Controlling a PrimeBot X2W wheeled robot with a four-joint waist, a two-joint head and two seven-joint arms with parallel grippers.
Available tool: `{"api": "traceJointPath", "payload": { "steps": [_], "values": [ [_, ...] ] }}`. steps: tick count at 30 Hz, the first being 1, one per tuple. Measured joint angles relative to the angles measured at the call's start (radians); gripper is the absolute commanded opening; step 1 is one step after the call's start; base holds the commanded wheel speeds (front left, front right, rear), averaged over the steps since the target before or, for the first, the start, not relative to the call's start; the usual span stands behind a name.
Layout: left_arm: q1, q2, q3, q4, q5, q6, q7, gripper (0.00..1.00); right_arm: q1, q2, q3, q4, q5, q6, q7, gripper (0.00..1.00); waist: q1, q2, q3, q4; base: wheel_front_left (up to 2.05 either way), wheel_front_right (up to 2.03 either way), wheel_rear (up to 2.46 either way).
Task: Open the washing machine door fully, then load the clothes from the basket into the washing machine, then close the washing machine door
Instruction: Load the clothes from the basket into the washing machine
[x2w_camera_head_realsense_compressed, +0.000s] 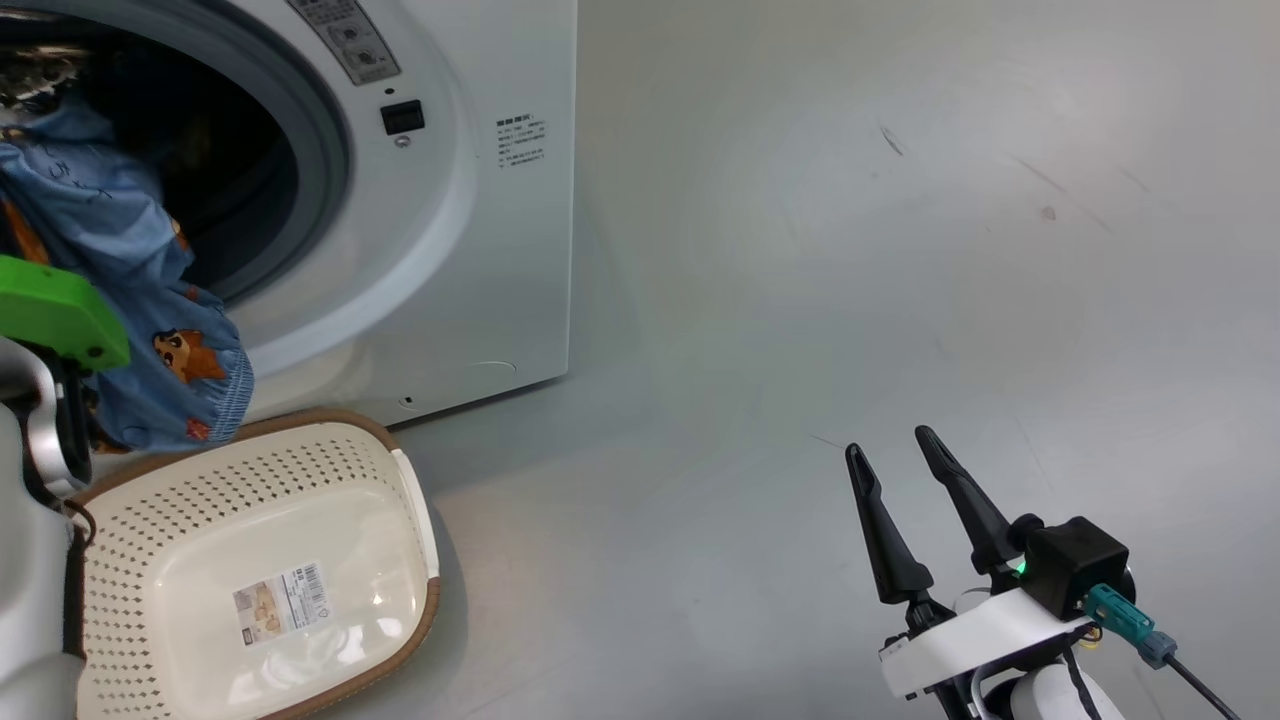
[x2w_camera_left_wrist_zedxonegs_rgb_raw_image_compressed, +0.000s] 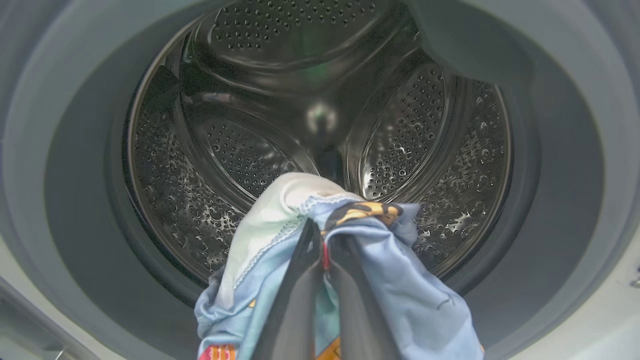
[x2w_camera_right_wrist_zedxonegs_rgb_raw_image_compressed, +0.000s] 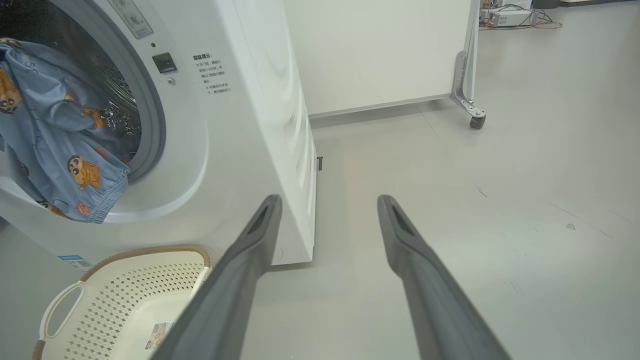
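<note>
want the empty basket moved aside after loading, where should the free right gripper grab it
Probably take the basket by its white side handle, the one facing the open right gripper. Come down from above on that side, one finger inside, one outside: that edge is thin, and the basket stands open upward with nothing in it.

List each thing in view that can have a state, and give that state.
washing machine: open
clothes: gripped, hanging in the washing machine's opening
basket: empty, upright
left gripper: shut on the clothes
right gripper: open, empty
</note>
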Motion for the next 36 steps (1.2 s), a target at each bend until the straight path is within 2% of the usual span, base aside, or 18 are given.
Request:
{"api": "traceJointPath", "payload": {
  "steps": [11, 25, 28, 36],
  "values": [
    [-0.163, 0.031, -0.015, 0.090, 0.054, 0.004, 0.030, 0.00, -0.040, 0.008, 0.041, 0.000, 0.017, 0.000, 0.000, 1.00, 0.0000, 0.0000, 0.106, -0.056, 0.00, 0.00, 0.00],
    [-0.371, 0.099, -0.055, 0.175, 0.127, 0.003, 0.044, 0.00, -0.081, 0.010, 0.096, -0.008, 0.052, 0.000, 0.000, 1.00, 0.0000, 0.0000, 0.240, -0.088, 0.00, 0.00, 0.00],
    [-0.437, 0.122, -0.055, 0.181, 0.131, 0.001, 0.061, 0.00, -0.083, 0.012, 0.105, -0.017, 0.058, 0.000, 0.000, 1.00, 0.0000, 0.0000, 0.267, -0.093, 0.00, 0.00, 0.00],
    [-0.645, 0.127, -0.026, 0.183, 0.112, -0.014, 0.074, 0.00, -0.101, 0.012, 0.110, -0.030, 0.065, 0.000, 0.000, 1.00, 0.0000, 0.0000, 0.350, -0.101, 0.00, 0.00, 0.00]
  ]
}}
